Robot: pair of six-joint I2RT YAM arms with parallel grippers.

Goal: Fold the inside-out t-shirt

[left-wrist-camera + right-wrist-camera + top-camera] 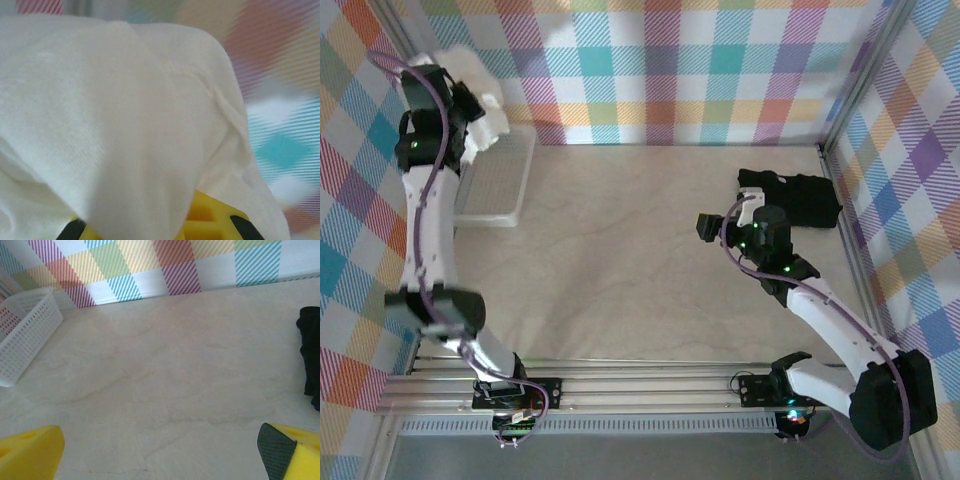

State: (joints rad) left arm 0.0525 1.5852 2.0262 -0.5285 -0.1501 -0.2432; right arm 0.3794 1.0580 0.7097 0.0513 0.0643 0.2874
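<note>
Saw left gripper (472, 104) clamped shut on the inside-out t-shirt (470, 68), bunched up and lifted at far-left corner, above white basket (502, 180). In left wrist view, found the same shirt draped over yellow fingers (210, 222), seam showing. Saw right gripper (710, 226) spread wide, nothing between jaws, hovering over bare table (620, 270). Noted black folded garment (798, 196) lying just beyond it, near right wall. Spotted basket at left in right wrist view.
</note>
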